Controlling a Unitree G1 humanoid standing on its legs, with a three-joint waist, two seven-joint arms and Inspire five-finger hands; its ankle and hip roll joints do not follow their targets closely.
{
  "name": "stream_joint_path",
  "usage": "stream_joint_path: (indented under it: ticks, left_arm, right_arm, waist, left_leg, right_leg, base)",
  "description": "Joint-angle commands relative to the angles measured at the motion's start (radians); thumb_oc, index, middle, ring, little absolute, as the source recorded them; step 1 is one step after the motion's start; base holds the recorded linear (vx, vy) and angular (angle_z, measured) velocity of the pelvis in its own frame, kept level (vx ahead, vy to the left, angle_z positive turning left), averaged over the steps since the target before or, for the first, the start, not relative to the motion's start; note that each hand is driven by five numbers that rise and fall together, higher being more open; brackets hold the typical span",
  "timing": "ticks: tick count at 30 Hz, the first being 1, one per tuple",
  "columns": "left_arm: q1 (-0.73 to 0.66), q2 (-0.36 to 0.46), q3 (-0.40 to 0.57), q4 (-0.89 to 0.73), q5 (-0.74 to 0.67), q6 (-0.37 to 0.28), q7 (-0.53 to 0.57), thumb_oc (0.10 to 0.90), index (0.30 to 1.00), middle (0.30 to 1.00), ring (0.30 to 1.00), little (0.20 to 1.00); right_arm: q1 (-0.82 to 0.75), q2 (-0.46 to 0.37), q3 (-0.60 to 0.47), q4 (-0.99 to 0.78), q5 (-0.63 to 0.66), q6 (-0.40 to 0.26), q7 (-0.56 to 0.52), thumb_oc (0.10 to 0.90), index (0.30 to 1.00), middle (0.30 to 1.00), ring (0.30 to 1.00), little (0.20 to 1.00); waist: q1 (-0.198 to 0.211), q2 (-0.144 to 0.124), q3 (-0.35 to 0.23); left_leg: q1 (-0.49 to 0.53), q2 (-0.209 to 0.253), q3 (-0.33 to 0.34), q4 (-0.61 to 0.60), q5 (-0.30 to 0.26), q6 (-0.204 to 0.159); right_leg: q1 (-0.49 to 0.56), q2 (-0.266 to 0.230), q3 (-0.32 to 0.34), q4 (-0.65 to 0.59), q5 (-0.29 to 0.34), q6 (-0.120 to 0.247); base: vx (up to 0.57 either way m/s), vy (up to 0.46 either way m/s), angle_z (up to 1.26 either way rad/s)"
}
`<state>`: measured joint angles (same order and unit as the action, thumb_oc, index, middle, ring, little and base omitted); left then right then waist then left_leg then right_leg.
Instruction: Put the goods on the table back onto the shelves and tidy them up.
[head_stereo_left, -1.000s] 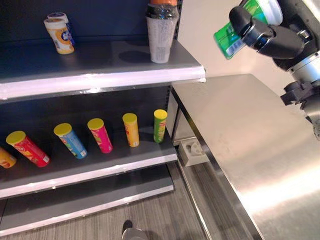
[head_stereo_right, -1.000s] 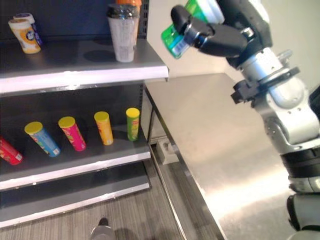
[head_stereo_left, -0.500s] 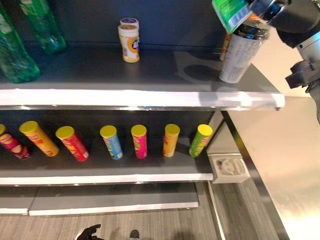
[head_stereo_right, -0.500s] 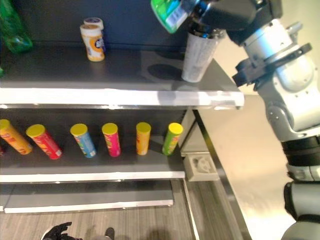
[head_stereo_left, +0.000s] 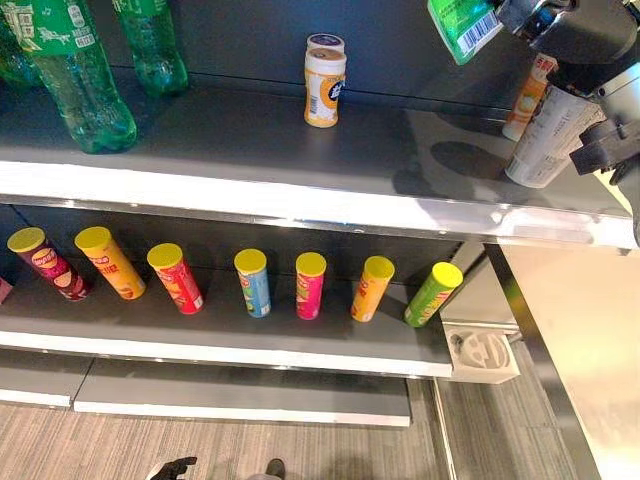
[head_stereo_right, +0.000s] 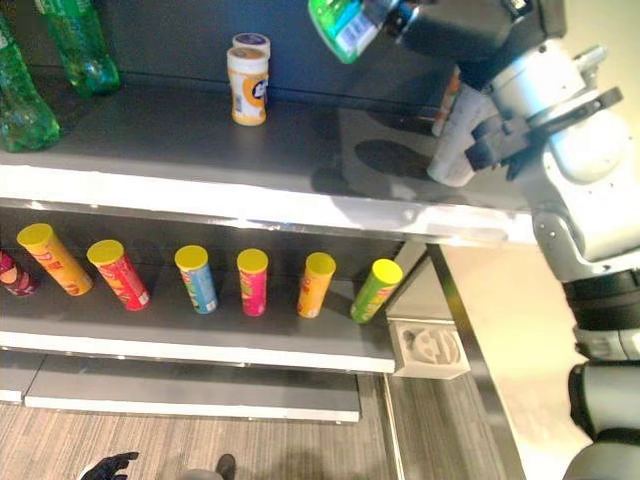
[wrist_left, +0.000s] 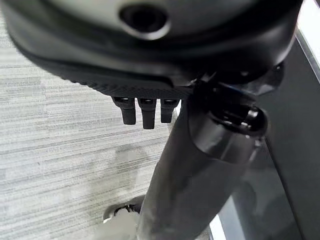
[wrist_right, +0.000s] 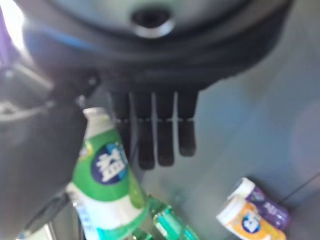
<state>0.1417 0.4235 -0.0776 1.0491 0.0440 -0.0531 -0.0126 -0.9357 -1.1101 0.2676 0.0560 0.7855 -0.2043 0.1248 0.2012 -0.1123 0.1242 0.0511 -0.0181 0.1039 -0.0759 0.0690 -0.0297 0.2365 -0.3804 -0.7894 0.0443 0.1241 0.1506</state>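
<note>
- Since a second ago the camera has swung from the steel table toward the shelves, so more of the top shelf (head_stereo_left: 300, 190) shows, including the green soda bottles (head_stereo_left: 80, 80) at its far-left end; the right hand (head_stereo_right: 470, 25) has carried the green-and-white bottle (head_stereo_right: 340, 22) from above the table to above the right part of that shelf.
- Right hand is clamped round the bottle: the right wrist view shows the thumb pressing its side, the bottle (wrist_right: 107, 185) held against the hand and tilted rather than upright.
- Left hand (wrist_left: 142, 107) hangs low over the floor with its fingers spread wide, holding nothing.
- Handling, as a judgement: the bottle looks like small, rigid plastic, light, with a glossy label that could slip in a loose pinch; a hold round the mid-body keeps it steadier than one near the cap.
- It needs righting before it is set down, since a narrow base tips easily.
- Nearby on the shelf stand a pale cup (head_stereo_left: 545, 135), an orange-and-white jar (head_stereo_left: 323, 85), and, on the shelf below, a row of chip cans (head_stereo_left: 310, 285); open space lies between jar and cup.
</note>
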Motion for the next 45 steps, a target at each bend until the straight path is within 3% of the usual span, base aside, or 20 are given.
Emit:
stream_joint_path:
  ticks: [1, 3, 4, 7, 8, 9, 10, 13, 15, 18, 19, 20, 21, 23, 34, 45]
  left_arm:
    - [-0.032, 0.072, -0.044, -0.044, 0.009, -0.04, 0.012, 0.8, 0.9, 0.9, 0.9, 0.9]
    - [-0.033, 0.078, -0.038, -0.052, -0.001, -0.037, 0.014, 0.8, 0.9, 0.9, 0.9, 0.9]
    - [-0.038, 0.09, -0.031, -0.057, -0.021, -0.037, 0.014, 0.8, 0.9, 0.9, 0.9, 0.9]
    - [-0.022, 0.1, -0.02, -0.074, -0.047, -0.035, 0.008, 0.8, 0.9, 0.9, 0.9, 0.9]
    - [-0.019, 0.092, -0.017, -0.064, -0.052, -0.03, 0.005, 0.8, 0.9, 0.9, 0.9, 0.9]
    - [-0.02, 0.093, -0.017, -0.064, -0.052, -0.03, 0.005, 0.8, 0.9, 0.9, 0.9, 0.9]
    - [-0.013, 0.078, -0.005, -0.063, -0.065, -0.024, 0.01, 0.8, 0.9, 0.9, 0.9, 0.9]
    - [-0.023, 0.061, -0.026, -0.064, -0.067, -0.018, 0.009, 0.8, 0.9, 0.9, 0.9, 0.9]
    - [-0.018, 0.056, -0.027, -0.066, -0.056, -0.02, 0.007, 0.8, 0.9, 0.9, 0.9, 0.9]
    - [-0.016, 0.049, -0.027, -0.045, -0.045, -0.023, 0.014, 0.8, 0.9, 0.9, 0.9, 0.9]
    - [-0.014, 0.047, -0.036, -0.045, -0.049, -0.027, 0.022, 0.8, 0.9, 0.9, 0.9, 0.9]
    - [-0.014, 0.045, -0.035, -0.045, -0.049, -0.027, 0.022, 0.8, 0.9, 0.9, 0.9, 0.9]
    - [-0.007, 0.035, -0.048, -0.033, -0.028, -0.028, 0.016, 0.8, 0.9, 0.9, 0.9, 0.9]
    - [0.004, 0.033, -0.053, -0.029, -0.01, -0.027, 0.013, 0.8, 0.9, 0.9, 0.9, 0.9]
    - [0.029, 0.043, -0.037, 0.003, 0.008, -0.028, 0.023, 0.8, 0.9, 0.9, 0.9, 0.9]
    - [0.035, 0.051, -0.033, 0.003, -0.014, -0.02, 0.031, 0.8, 0.9, 0.9, 0.9, 0.9]
  right_arm:
    - [-0.079, -0.039, -0.092, -0.045, -0.004, -0.089, -0.049, 0.4, 0.3, 0.3, 0.3, 0.3]
    - [-0.066, -0.037, -0.107, -0.05, -0.002, -0.088, -0.051, 0.4, 0.3, 0.3, 0.3, 0.3]
    - [-0.066, -0.043, -0.108, -0.06, 0.007, -0.085, -0.046, 0.4, 0.3, 0.3, 0.3, 0.3]
    - [-0.079, -0.059, -0.086, -0.056, 0.011, -0.08, -0.044, 0.4, 0.3, 0.3, 0.3, 0.3]
    - [-0.064, -0.049, -0.096, -0.052, 0.036, -0.076, -0.04, 0.4, 0.3, 0.3, 0.3, 0.3]
    - [-0.062, -0.05, -0.098, -0.053, 0.036, -0.076, -0.04, 0.4, 0.3, 0.3, 0.3, 0.3]
    - [-0.076, -0.044, -0.081, -0.055, 0.039, -0.077, -0.043, 0.4, 0.3, 0.3, 0.3, 0.3]
    - [-0.117, -0.096, -0.022, -0.038, 0.057, -0.084, -0.031, 0.4, 0.3, 0.3, 0.3, 0.3]
    - [-0.142, -0.091, 0.008, -0.02, 0.05, -0.083, -0.032, 0.4, 0.3, 0.3, 0.3, 0.3]
    - [-0.197, -0.068, 0.07, -0.006, 0.032, -0.076, -0.026, 0.4, 0.3, 0.3, 0.3, 0.3]
    - [-0.216, -0.074, 0.091, -0.005, 0.027, -0.077, -0.023, 0.4, 0.3, 0.3, 0.3, 0.3]
    - [-0.22, -0.074, 0.096, -0.004, 0.027, -0.077, -0.023, 0.4, 0.3, 0.3, 0.3, 0.3]
    - [-0.202, -0.09, 0.08, -0.013, 0.007, -0.073, -0.028, 0.4, 0.3, 0.3, 0.3, 0.3]
    - [-0.161, -0.094, 0.052, -0.028, -0.004, -0.072, -0.032, 0.4, 0.3, 0.3, 0.3, 0.3]
    - [-0.18, -0.054, 0.126, 0.026, -0.072, -0.035, -0.056, 0.4, 0.3, 0.3, 0.3, 0.3]
    - [-0.235, -0.038, 0.233, 0.176, -0.091, -0.006, -0.064, 0.4, 0.3, 0.3, 0.3, 0.3]
  waist:
    - [-0.019, 0.038, -0.054]
    - [-0.02, 0.038, -0.053]
    - [-0.025, 0.032, -0.05]
    - [0.003, -0.003, -0.061]
    - [0.004, -0.026, -0.064]
    - [0.003, -0.026, -0.067]
    - [0.014, -0.037, -0.062]
    - [0.002, -0.042, -0.018]
    - [0.005, -0.04, -0.006]
    - [0.004, -0.035, -0.009]
    - [-0.01, -0.019, -0.019]
    - [-0.012, -0.017, -0.018]
    - [-0.041, 0.021, -0.062]
    - [-0.046, 0.033, -0.083]
    - [-0.026, 0.009, -0.086]
    - [0.01, -0.037, -0.063]
  left_leg:
    - [0.05, 0.076, 0.011, -0.011, -0.102, -0.046]
    - [0.05, 0.076, 0.009, -0.011, -0.099, -0.042]
    - [0.029, 0.075, 0.008, -0.009, -0.063, -0.031]
    - [0.015, 0.077, 0.004, 0.001, -0.051, -0.049]
    - [-0.005, 0.087, -0.011, 0.019, -0.038, -0.068]
    - [-0.013, 0.088, -0.012, 0.022, -0.035, -0.067]
    - [-0.038, 0.111, -0.022, 0.05, -0.019, -0.091]
    - [-0.176, 0.185, -0.009, 0.207, 0.003, -0.134]
    - [-0.172, 0.23, 0.025, 0.238, -0.002, -0.136]
    - [-0.116, 0.247, -0.025, 0.24, -0.046, -0.142]
    - [-0.075, 0.26, -0.066, 0.206, -0.051, -0.151]
    - [-0.074, 0.26, -0.068, 0.203, -0.049, -0.152]
    - [-0.003, 0.264, -0.044, 0.058, -0.039, -0.156]
    - [0.025, 0.241, -0.039, 0.001, -0.034, -0.158]
    - [0.035, 0.142, 0.003, -0.011, -0.071, -0.108]
    - [0.002, 0.113, -0.025, -0.011, -0.07, -0.092]
  right_leg:
    - [-0.177, -0.037, 0.231, 0.131, 0.024, 0.103]
    - [-0.186, -0.022, 0.272, 0.174, -0.019, 0.095]
    - [-0.19, 0.031, 0.319, 0.222, -0.075, 0.066]
    - [-0.128, 0.124, 0.342, 0.103, -0.169, 0.031]
    - [-0.096, 0.185, 0.373, 0.003, -0.176, 0.021]
    - [-0.099, 0.187, 0.371, -0.004, -0.169, 0.02]
    - [-0.081, 0.222, 0.396, -0.061, -0.157, 0.012]
    - [-0.056, 0.264, 0.344, -0.122, -0.164, -0.019]
    - [-0.062, 0.256, 0.335, -0.124, -0.153, -0.023]
    - [-0.065, 0.235, 0.334, -0.118, -0.133, -0.017]
    - [-0.076, 0.226, 0.328, -0.105, -0.133, -0.011]
    - [-0.075, 0.227, 0.327, -0.104, -0.133, -0.011]
    - [-0.083, 0.216, 0.323, -0.095, -0.126, 0.004]
    - [-0.09, 0.193, 0.315, -0.091, -0.111, 0.016]
    - [-0.133, 0.076, 0.331, -0.079, -0.023, 0.076]
    - [-0.122, 0.045, 0.295, -0.085, 0.002, 0.101]
  base:
    - [-0.1, 0.018, 0.21]
    - [-0.11, -0.008, 0.41]
    - [-0.15, -0.1, 0.09]
    - [-0.08, -0.25, -0.13]
    - [-0.03, -0.272, -0.18]
    - [-0.1, -0.348, 0.15]
    - [-0.16, -0.302, 0.24]
    - [-0.27, -0.267, 0.56]
    - [-0.15, 0.007, 0.36]
    - [-0.03, 0.087, -0.16]
    - [-0.02, 0.135, 0.13]
    - [0.05, 0.332, 0.38]
    - [0.08, 0.304, 0.45]
    - [0.08, 0.299, 0.49]
    - [-0.01, 0.139, -0.01]
    - [0.01, 0.036, 0.04]
